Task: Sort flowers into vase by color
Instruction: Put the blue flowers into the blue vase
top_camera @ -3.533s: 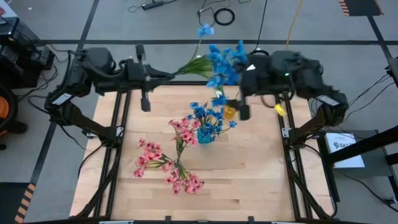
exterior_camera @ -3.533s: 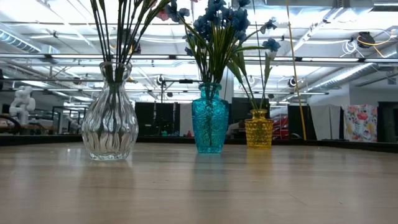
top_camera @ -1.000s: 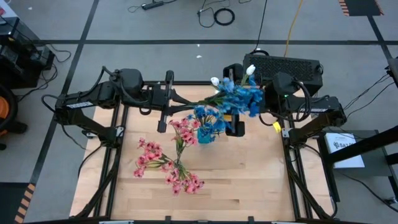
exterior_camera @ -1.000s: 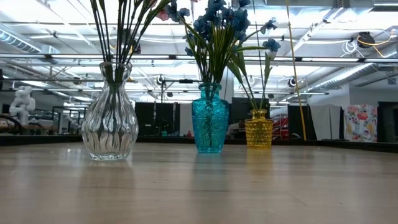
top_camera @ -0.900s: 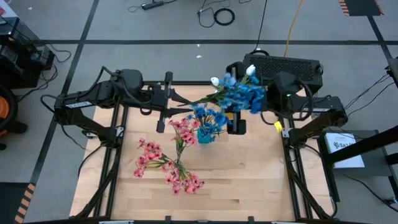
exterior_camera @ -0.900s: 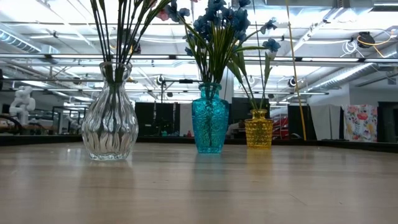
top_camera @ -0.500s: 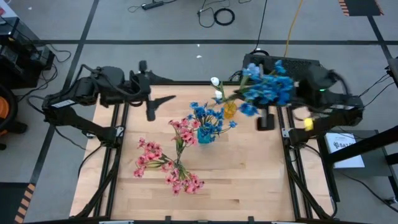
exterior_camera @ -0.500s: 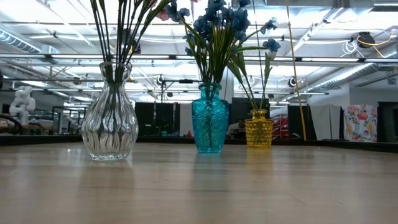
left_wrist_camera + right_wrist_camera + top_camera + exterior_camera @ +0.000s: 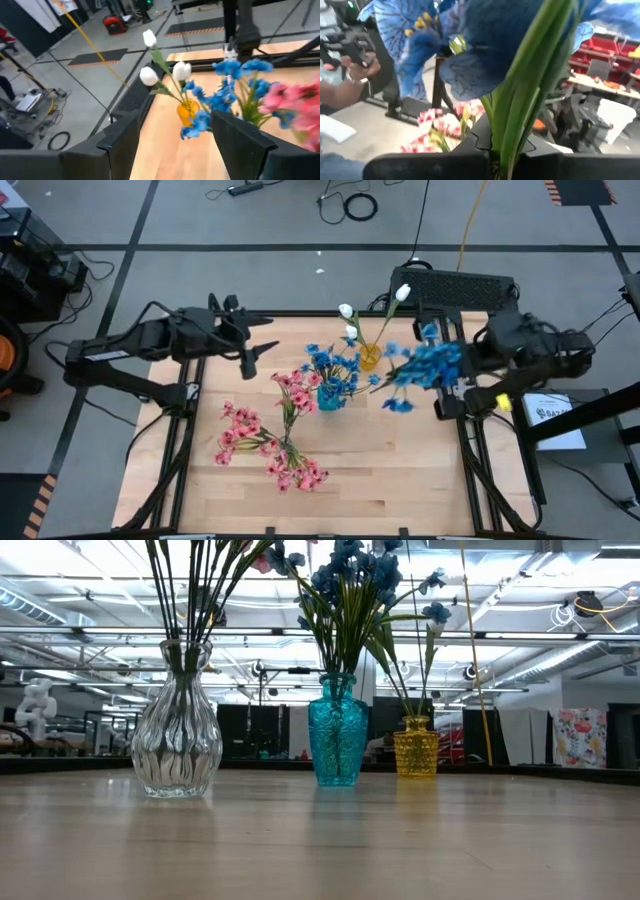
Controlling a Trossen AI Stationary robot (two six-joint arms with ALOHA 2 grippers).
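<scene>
Flowers first: pink sprays (image 9: 270,445) fill the clear vase (image 9: 177,735) at left. Left gripper (image 9: 250,345) waits, fingers spread, empty. Blue vase (image 9: 338,740) mid-table; right gripper (image 9: 450,385) pinches the blue spray (image 9: 425,365). Best tip the stem upright, lower slowly into blue.

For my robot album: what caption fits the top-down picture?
Right gripper carries a blue flower spray beside three vases; left gripper waits open.
</scene>
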